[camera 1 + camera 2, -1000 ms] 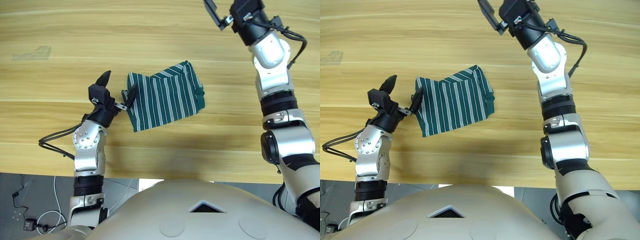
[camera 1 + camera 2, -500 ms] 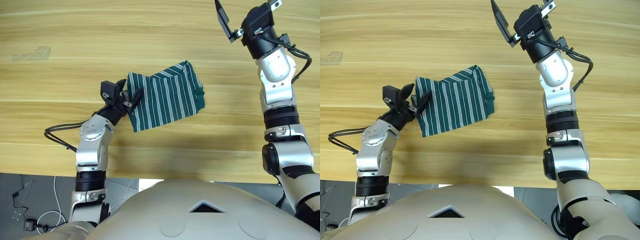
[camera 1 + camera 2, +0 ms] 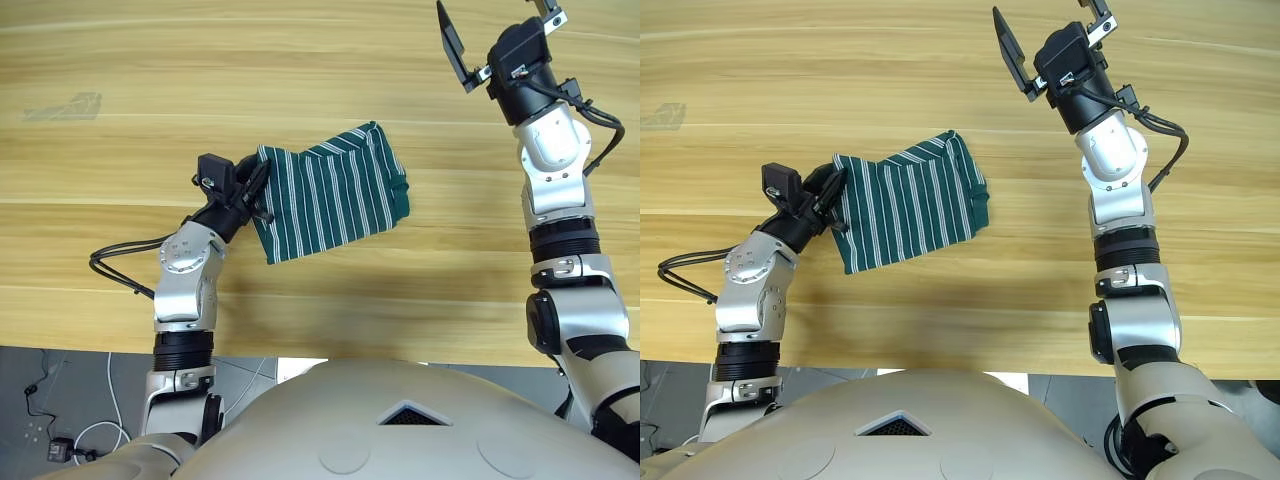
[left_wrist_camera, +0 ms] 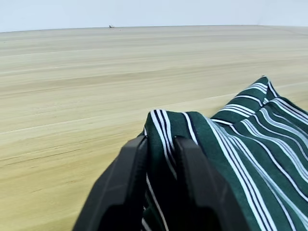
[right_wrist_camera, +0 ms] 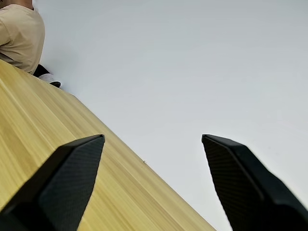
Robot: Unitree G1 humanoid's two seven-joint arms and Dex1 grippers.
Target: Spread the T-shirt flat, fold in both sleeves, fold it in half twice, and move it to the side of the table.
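Pale wooden table (image 3: 120, 60) with a folded striped T-shirt (image 3: 335, 195) on it, and a plain white wall (image 5: 192, 57) beyond.
Wood grain runs left to right across the tabletop; below its near edge lies grey floor (image 3: 50, 390) with a cable (image 3: 100, 425) at the left. The green, white-striped T-shirt lies folded into a compact rectangle near the table's middle, a little to the left. The left gripper (image 4: 161, 144) pinches its left edge — fingers closed on a raised fold, the cloth between them visible. The right gripper (image 5: 151, 139) hangs raised over the far right of the table, fingers spread wide with nothing between them — one fingertip is cut off at the top of the head views.
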